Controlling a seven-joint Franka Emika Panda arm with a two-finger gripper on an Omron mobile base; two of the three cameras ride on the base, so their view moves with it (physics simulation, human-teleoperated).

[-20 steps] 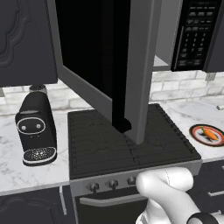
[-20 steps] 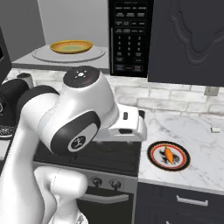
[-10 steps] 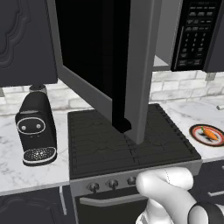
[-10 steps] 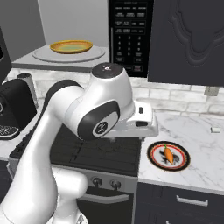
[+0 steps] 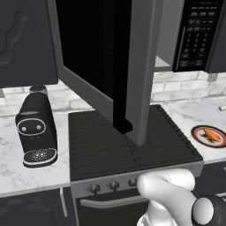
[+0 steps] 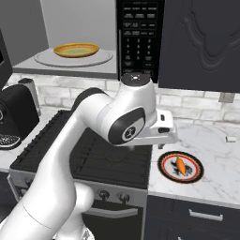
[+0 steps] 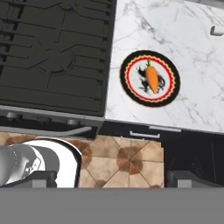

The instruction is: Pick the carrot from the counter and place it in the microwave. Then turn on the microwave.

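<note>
On the white marble desk to the right of the black stovetop, a round red-rimmed plate is set, and the carrot is laid on its middle, green end pointing toward the back wall. The same carrot is seen in the right base view on the plate, just right of the stovetop edge, and in the left base view the carrot lies on the plate at the far right. Nothing is touching the carrot.

The fingers are spread wide and released, with nothing held between them; their dark tips are seen low in the hand view, over the tiled floor in front of the cabinets, well apart from the plate. In the right base view the white arm is bent over the stovetop, its hand end reaching to the right, above and just beside the plate.

The microwave is mounted above the stovetop, and its black button panel is seen at the top of both base views. Its grey-framed door is swung fully open and hangs out over the stovetop in the left base view. Inside the open cavity a round glass turntable is seen, carrying a yellow dish.

A small black coffee machine is stood upright on the desk left of the stovetop. Dark cabinets are hung to the right of the microwave.
</note>
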